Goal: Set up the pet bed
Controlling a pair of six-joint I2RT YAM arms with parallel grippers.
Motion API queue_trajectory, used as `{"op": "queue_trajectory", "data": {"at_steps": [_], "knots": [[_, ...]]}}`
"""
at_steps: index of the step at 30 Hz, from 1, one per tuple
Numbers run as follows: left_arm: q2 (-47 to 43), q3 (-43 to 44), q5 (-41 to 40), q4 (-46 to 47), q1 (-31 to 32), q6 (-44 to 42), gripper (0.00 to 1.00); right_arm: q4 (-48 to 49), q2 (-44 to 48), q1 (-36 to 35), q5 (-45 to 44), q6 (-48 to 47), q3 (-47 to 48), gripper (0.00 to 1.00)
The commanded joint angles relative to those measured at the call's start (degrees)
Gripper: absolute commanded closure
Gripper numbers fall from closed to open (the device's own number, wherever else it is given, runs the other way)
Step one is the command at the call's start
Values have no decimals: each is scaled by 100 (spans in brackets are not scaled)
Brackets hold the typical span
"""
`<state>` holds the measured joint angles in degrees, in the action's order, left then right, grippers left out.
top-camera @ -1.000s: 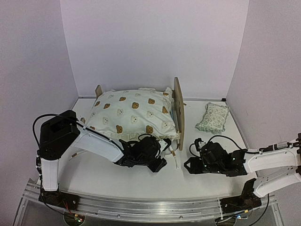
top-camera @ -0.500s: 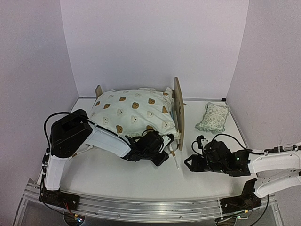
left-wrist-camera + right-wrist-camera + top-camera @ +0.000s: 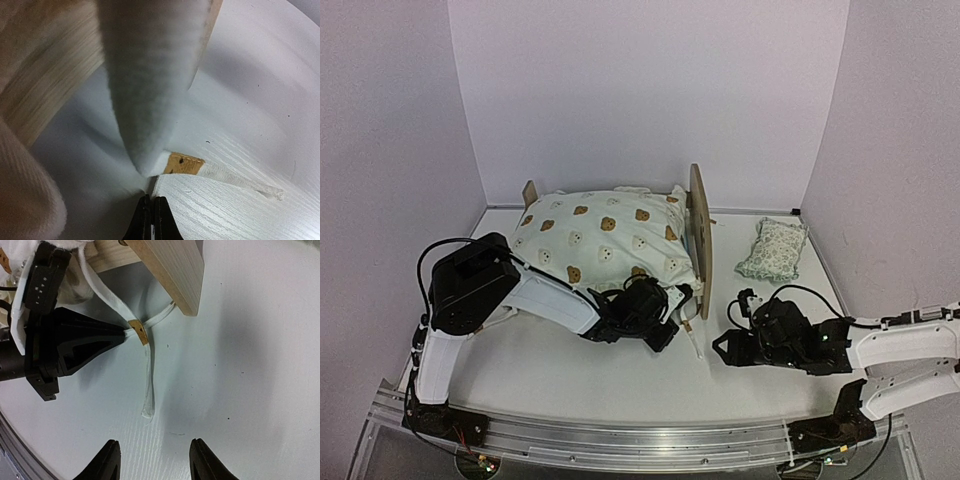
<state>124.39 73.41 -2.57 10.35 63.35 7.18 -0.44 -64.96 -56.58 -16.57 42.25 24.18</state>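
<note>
Looks like we're in the bedding-tidying step. The pet bed (image 3: pixel 698 232) sits at the back middle of the desk (image 3: pixel 570 372), and the bear-print quilt (image 3: pixel 605 240) is heaped over it, hiding nearly all of the frame except the headboard and a corner of the footboard.

The left gripper (image 3: pixel 152 212) has its jaws fully shut, pinching the white tie strap (image 3: pixel 148 385) that crosses under the tan-tabbed one (image 3: pixel 136 333), at the near foot of the headboard. The right gripper (image 3: pixel 155 460) hovers close by, jaws about half open with nothing in them.

My guess for the next move is to bring the right gripper in to take a strap for tying, without dragging the frame.

Nothing but the quilt shows in the bed. The green-patterned pillow (image 3: pixel 772 250) is out on the desk, right of the headboard.
</note>
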Motion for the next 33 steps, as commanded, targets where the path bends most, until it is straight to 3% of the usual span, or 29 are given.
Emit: {"op": "queue_trajectory", "data": {"at_steps": [1,11,24,30,33], "knots": [[-354,-389,441,-78,187,382,100,162,-287,-36,220,64,60,52],[-1092,-1422,481,192,461,1163,100,650,-1069,-294,467,271,90,55],[-1110,-1560,386,343,482,1176,100,877,-1829,-358,81,-33,429,57],[-1184,-1553,497,380,479,1171,100,918,-2173,-361,-141,-167,604,65],[-1257,-1551,538,372,483,1176,100,1000,-2432,-357,-111,-165,647,74]]}}
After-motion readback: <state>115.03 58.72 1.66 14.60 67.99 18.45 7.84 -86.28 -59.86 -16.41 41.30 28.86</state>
